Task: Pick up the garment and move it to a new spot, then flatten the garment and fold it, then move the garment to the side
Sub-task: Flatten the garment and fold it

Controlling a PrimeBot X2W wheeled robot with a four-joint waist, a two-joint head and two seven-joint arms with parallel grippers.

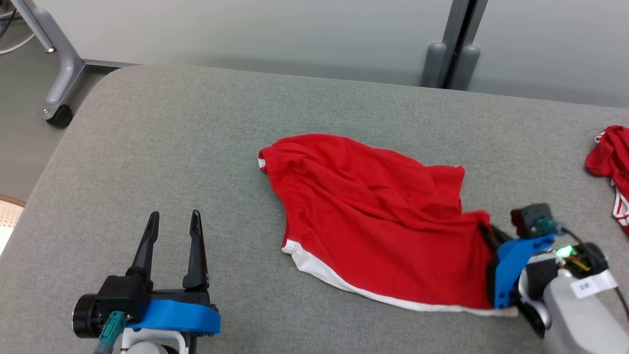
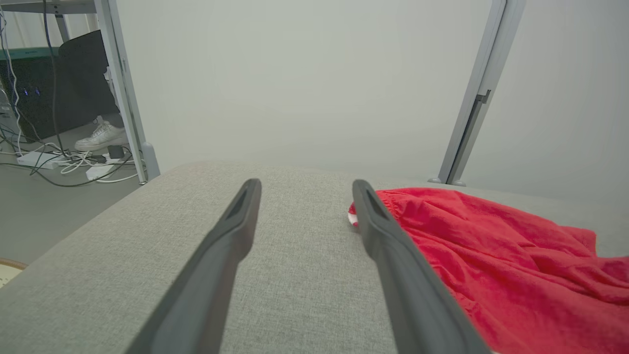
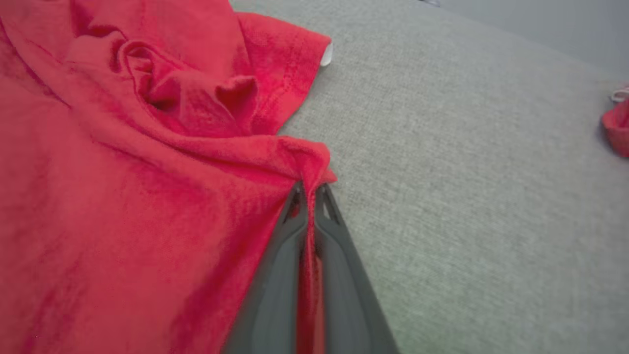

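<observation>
Lying rumpled near the middle of the grey padded surface [image 1: 172, 137], the red shorts [image 1: 373, 216] show white trim [image 1: 344, 282] along the near hem and an elastic waistband toward the robot's left. The left hand [image 1: 174, 216] is held well above the surface at the near left, well apart from the shorts, its two dark fingers spread with bare surface between them. The right hand [image 1: 486, 231] is at the near right corner of the shorts, its fingers reaching into the cloth edge. A second red garment [image 1: 612, 157] lies at the far right edge, apart from the shorts. A grey castor leg [image 1: 59, 88] stands on the floor beyond the surface's left corner.

From the left wrist, the left hand [image 2: 304, 189] is wide apart and holds nothing; the shorts' waistband end lies just beside its right finger. A person's white shoe [image 2: 100, 137] and loose cables [image 2: 73, 164] are on the floor behind.

From the right wrist, the right hand [image 3: 309, 189] is pinched together on a raised fold at the shorts' edge, red cloth showing between the fingers. The second red garment is near that view's right edge.
</observation>
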